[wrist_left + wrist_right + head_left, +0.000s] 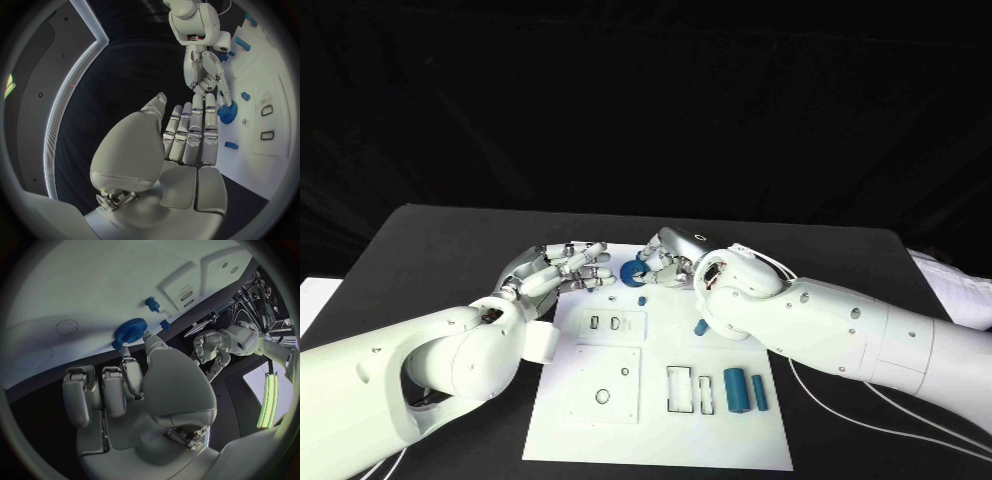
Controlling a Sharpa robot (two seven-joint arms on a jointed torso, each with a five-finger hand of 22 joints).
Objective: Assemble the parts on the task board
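At the far edge of the task board (661, 430), we are pinching the blue gear (635, 272) between the thumb and a fingertip of our right hand (678, 262), and the gear is sitting at that edge, apparently just over the board. Our left hand (567, 268) is hovering just beside the gear with straightened fingers, holding nothing. To seat the gear well, we judge that we should be keeping it level and lowering it straight onto its place. We cannot tell which spot that is. The small blue peg (643, 298), nearer us than the gear, may be the mating post. Two blue bars (744, 390) are lying at the board's near right part, well apart from the gear.
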